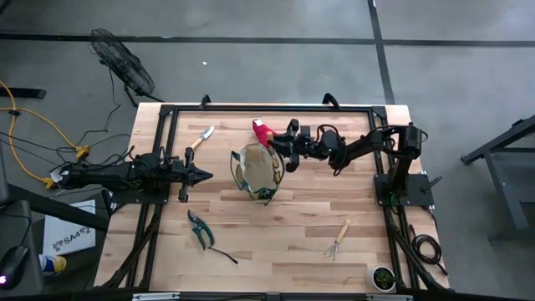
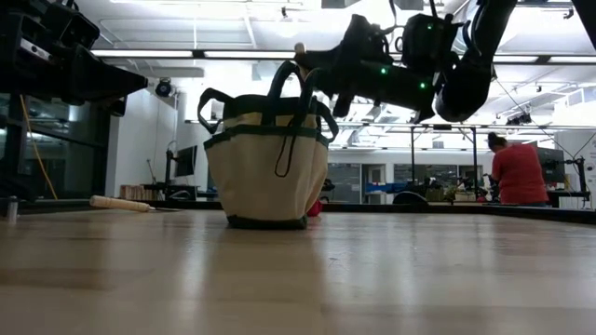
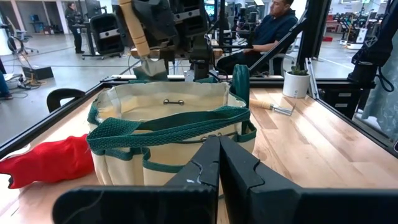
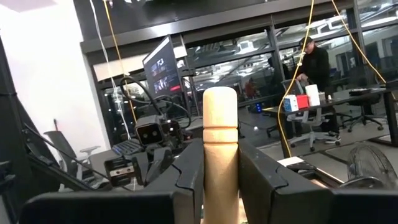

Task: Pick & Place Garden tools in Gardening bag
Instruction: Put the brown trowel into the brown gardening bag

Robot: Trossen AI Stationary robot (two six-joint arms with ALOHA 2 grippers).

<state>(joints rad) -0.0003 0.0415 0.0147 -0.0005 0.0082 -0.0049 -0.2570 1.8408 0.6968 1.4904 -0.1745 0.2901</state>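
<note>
I have the right hand (image 1: 288, 150) clamped on a trowel (image 4: 220, 149) above the bag's (image 1: 256, 171) rim; the left hand (image 1: 203, 175) waits closed beside the bag. Shears (image 1: 199, 227) and rake (image 1: 338, 242) lie on open table (image 1: 276, 234) nearer the front edge.

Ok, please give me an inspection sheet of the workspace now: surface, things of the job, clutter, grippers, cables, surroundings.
Surface: wooden table in a dark frame.
Job's things: gardening bag upright near the middle; red glove just behind it; trowel on the left part; pruning shears at the front; hand rake front right.
Clutter: small potted plant at the front right corner.
Grippers: right gripper above the bag, shut on a wooden-handled tool; left gripper shut, empty, left of the bag.
Cables: yellow cable on the floor at left.
Surroundings: fan on the floor; person in red in the room behind.
</note>
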